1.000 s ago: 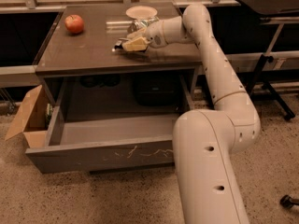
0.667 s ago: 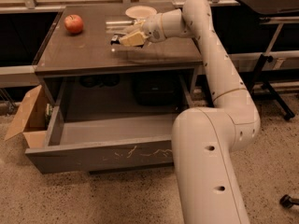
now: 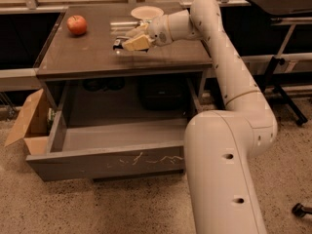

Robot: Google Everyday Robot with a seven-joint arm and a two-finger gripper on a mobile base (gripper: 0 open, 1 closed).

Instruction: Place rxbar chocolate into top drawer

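Note:
My gripper [image 3: 127, 43] hangs just above the dark table top [image 3: 87, 55], a little right of its middle, and is shut on the rxbar chocolate [image 3: 117, 44]. The bar's dark end sticks out to the left of the pale fingers [image 3: 136, 42]. The top drawer [image 3: 112, 162] stands pulled open below the table. It is a wide grey tray with pale scratches on its front panel, and its inside holds black things at the back. The gripper with the bar is above the table, behind the open drawer.
A red apple [image 3: 77, 24] sits at the table's back left. A white plate [image 3: 146, 12] and a pale shiny object [image 3: 121, 24] lie at the back behind the gripper. An open cardboard box [image 3: 27, 126] stands left of the drawer. A black stand [image 3: 278, 43] is at the right.
The gripper has lifted slightly and moved left over the table with the bar in it. The drawer and the apple have not moved.

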